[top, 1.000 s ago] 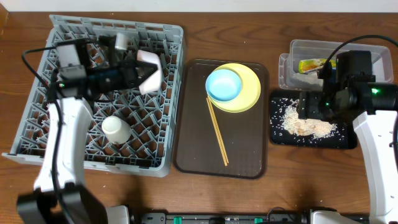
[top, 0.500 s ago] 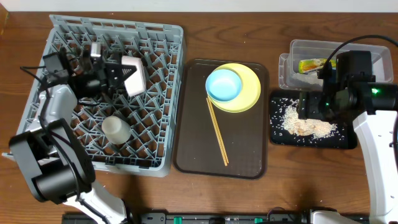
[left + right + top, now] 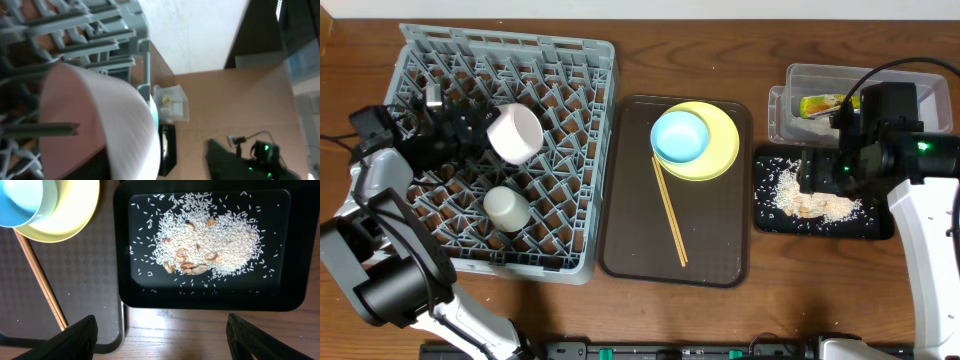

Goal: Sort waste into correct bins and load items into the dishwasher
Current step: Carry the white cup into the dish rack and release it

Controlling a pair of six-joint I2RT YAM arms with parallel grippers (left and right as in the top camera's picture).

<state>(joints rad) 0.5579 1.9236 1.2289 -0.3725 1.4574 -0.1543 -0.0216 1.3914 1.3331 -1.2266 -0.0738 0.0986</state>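
Note:
The grey dishwasher rack [image 3: 592, 200] fills the left of the table. A white bowl [image 3: 514, 132] lies tilted on its dividers, with a small white cup [image 3: 506, 208] in front of it. My left gripper [image 3: 470, 136] is at the bowl's left side. In the left wrist view the bowl [image 3: 115, 115] rests against one finger, and table shows between it and the other finger: the left gripper [image 3: 160, 156] is open. My right gripper [image 3: 161, 330] hangs open and empty over the black tray [image 3: 120, 255], which holds rice and scraps [image 3: 210, 240].
A brown serving tray [image 3: 620, 250] in the middle carries a yellow plate [image 3: 720, 150], a light-blue bowl [image 3: 680, 136] and wooden chopsticks [image 3: 669, 210]. At the back right a clear tub [image 3: 910, 85] holds a snack wrapper [image 3: 825, 104].
My left arm has carried the white bowl leftward and down into the rack, and its jaws have opened off it. The right arm has not moved.

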